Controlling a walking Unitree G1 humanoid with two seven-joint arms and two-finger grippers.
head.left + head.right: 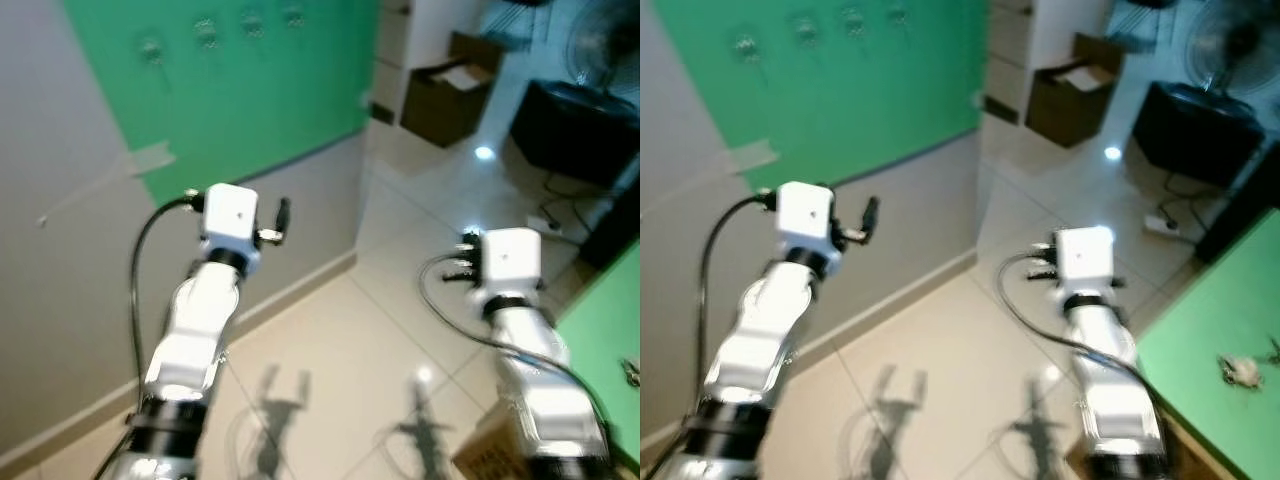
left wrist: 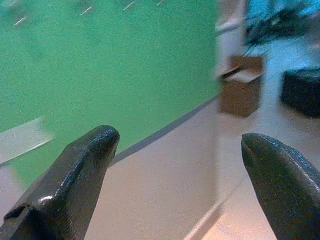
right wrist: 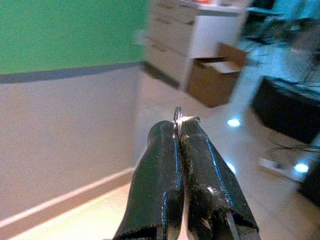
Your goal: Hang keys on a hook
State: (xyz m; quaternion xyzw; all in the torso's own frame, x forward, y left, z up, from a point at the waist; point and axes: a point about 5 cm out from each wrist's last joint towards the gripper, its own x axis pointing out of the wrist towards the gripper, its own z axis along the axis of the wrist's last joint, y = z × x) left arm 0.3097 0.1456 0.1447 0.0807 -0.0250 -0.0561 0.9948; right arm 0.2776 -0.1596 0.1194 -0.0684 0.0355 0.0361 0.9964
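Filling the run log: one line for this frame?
right gripper: shut on key ring | left gripper: open, empty | hooks: on green panel, not reached

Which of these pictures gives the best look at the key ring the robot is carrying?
The right wrist view: the key ring pokes out, close up, between the shut fingertips of the right gripper. In the two eye views that arm is seen from behind, so the ring is hidden. The left wrist view faces the green wall.

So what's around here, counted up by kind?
Hooks on the green wall: 4
Cardboard boxes: 1
Fans: 1
Key rings: 1, pinched in the right pincer
Total: 7
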